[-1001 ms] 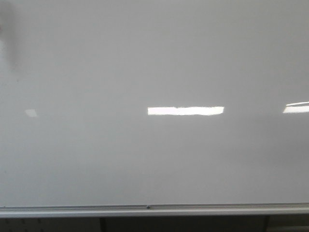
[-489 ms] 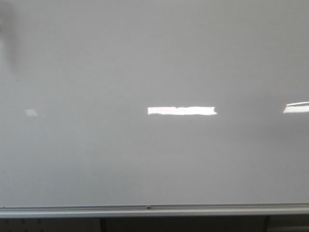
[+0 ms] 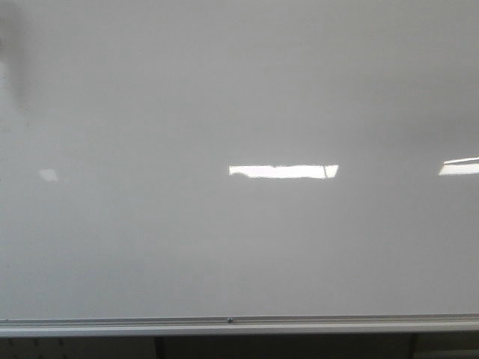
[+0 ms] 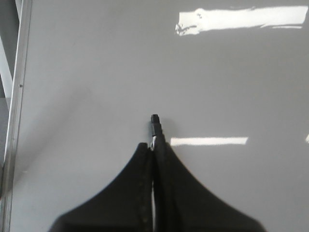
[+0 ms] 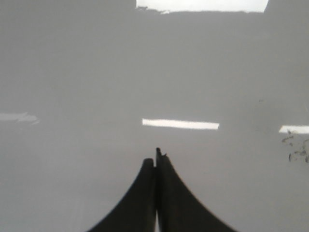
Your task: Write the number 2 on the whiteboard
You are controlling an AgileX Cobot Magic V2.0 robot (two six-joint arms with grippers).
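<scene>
The whiteboard (image 3: 224,97) fills the front view, glossy pale grey, with its silver frame (image 3: 337,324) along the bottom. No number 2 shows on it in any view. Neither gripper is in the front view. In the left wrist view my left gripper (image 4: 154,145) is shut on a black marker (image 4: 155,123), whose tip sticks out past the fingertips close to the board (image 4: 96,72). In the right wrist view my right gripper (image 5: 155,162) is shut, with nothing clearly held, facing the board (image 5: 72,72).
Bright rectangular light reflections lie on the board (image 3: 283,171). A few faint dark specks (image 5: 297,147) mark the board in the right wrist view. The board's aluminium frame (image 4: 19,96) runs along one side of the left wrist view.
The middle bright reflection in the front view is a little shorter at its right end than in the earliest picture. Nothing else has visibly changed.
</scene>
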